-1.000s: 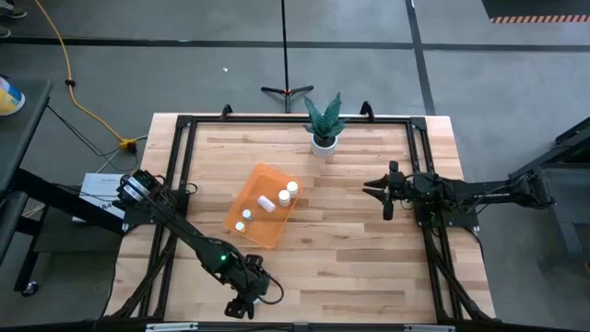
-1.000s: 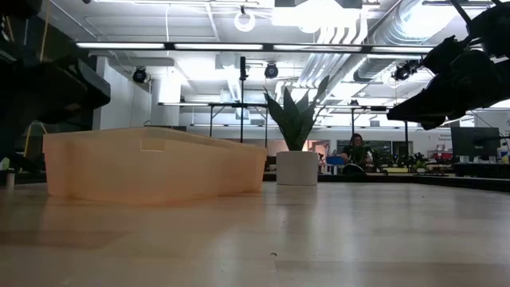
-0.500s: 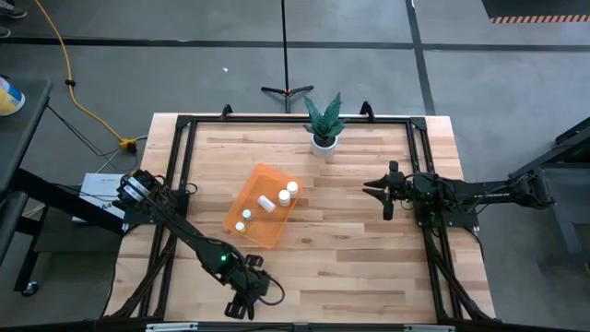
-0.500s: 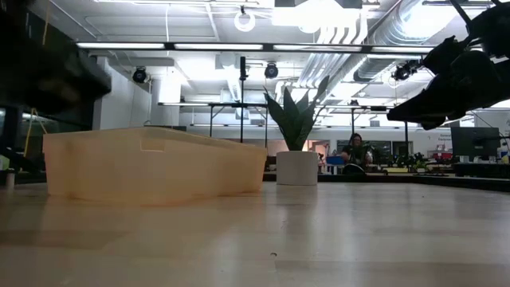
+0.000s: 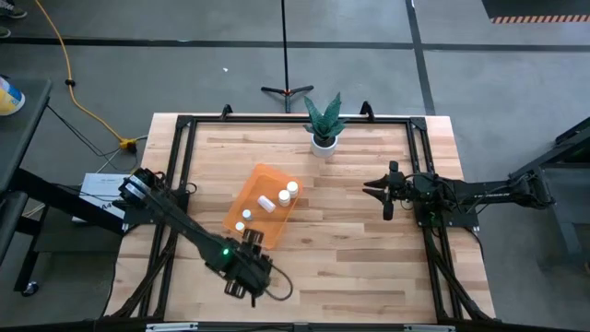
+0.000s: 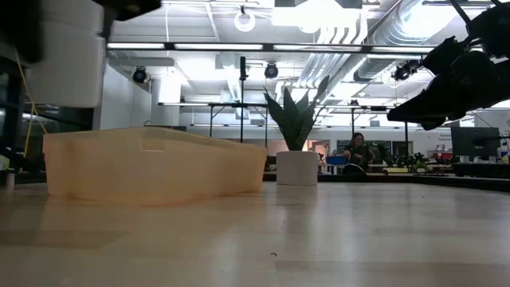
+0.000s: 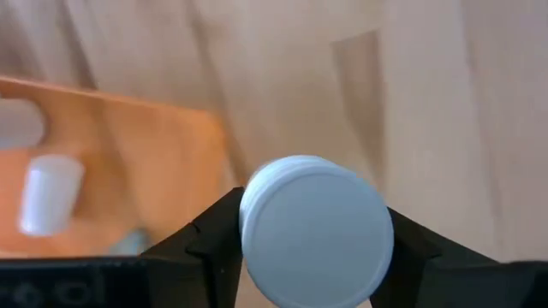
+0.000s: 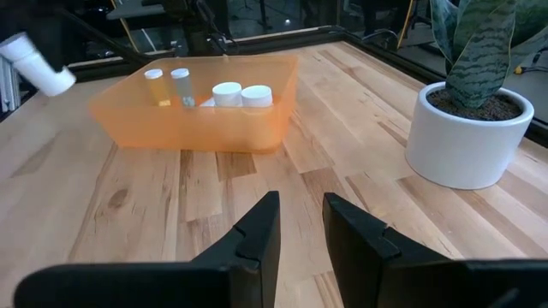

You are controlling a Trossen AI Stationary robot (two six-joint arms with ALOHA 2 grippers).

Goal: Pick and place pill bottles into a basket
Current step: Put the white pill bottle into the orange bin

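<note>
Above pale wooden worktop (image 5: 369,258), left pincer (image 7: 312,257) clamping small white capped pill bottle (image 7: 315,229), seemingly beside translucent orange plastic basket (image 5: 262,205); right pincer (image 5: 385,192) unclenched, idle.

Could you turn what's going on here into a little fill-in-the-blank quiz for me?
1. The left gripper is shut on a white pill ____.
2. The basket is coloured ____.
3. The potted plant stands at the table's ____ edge.
4. The right gripper holds ____.

Missing words: bottle; orange; far; nothing
</note>
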